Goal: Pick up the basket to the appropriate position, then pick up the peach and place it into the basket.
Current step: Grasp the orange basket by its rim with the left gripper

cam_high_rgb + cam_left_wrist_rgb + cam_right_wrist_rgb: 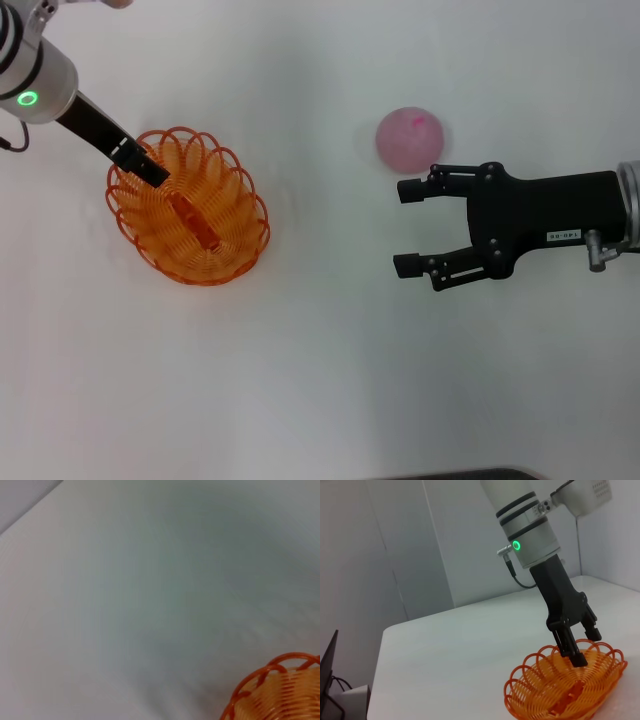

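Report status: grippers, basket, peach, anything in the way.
Left gripper down at the basket rim, fingers apart. Right gripper open, beside the peach, not touching. Peach on the table, outside basket. Nothing between them.

White table (330,380), plain surface, carrying oval orange wire basket (189,207) at robot's left and pale pink peach (410,137) at right, the two well apart.

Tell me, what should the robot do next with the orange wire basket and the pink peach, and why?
Probably grip the oval orange looped-wire basket. The left gripper sits at its rim, fingers apart, and the basket rests on the white table. The right gripper is open beside the round pale pink peach, not touching it, so it looks ready to reach for it next.
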Robot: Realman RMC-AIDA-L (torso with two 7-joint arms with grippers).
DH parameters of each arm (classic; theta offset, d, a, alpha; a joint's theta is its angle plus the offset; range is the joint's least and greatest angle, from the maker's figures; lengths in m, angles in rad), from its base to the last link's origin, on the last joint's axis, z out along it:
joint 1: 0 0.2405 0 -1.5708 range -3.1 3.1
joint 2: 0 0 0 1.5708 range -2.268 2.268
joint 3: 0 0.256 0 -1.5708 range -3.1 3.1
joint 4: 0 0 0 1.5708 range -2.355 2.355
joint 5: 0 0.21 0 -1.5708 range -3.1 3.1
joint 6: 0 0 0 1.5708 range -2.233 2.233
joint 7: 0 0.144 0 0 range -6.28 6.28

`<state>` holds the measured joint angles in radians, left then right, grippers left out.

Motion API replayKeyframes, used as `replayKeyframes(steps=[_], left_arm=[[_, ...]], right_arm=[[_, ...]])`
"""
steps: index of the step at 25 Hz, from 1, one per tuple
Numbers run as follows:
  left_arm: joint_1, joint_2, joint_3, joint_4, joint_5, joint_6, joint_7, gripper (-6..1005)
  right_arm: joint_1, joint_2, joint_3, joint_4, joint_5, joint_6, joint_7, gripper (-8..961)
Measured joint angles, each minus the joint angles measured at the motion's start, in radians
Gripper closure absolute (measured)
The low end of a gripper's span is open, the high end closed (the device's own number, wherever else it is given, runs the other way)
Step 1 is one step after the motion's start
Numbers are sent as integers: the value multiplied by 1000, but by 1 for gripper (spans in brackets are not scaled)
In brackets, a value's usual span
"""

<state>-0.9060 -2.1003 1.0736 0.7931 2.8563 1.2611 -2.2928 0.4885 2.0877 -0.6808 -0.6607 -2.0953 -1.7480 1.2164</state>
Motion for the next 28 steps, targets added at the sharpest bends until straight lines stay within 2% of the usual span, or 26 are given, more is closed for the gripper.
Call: replayKeyframes(steps=[8, 12, 17, 19, 28], left_arm=[[0, -8, 8, 4, 0, -6, -4, 130], [-2, -4, 5, 4, 0, -19, -18, 131], [-2, -2, 4, 4, 0, -19, -21, 200], [-1, -1, 3, 4, 0, -17, -21, 407], [-1, -5, 5, 4, 0, -9, -22, 605]], right_arm=[[2, 0, 0, 0, 0, 2, 0, 7], [2, 0, 0, 0, 0, 7, 0, 7], [0, 0, -1, 2, 0, 8, 0, 7], [0, 0, -1, 2, 0, 9, 0, 7], [-2, 0, -2, 3, 0, 9, 0, 7]])
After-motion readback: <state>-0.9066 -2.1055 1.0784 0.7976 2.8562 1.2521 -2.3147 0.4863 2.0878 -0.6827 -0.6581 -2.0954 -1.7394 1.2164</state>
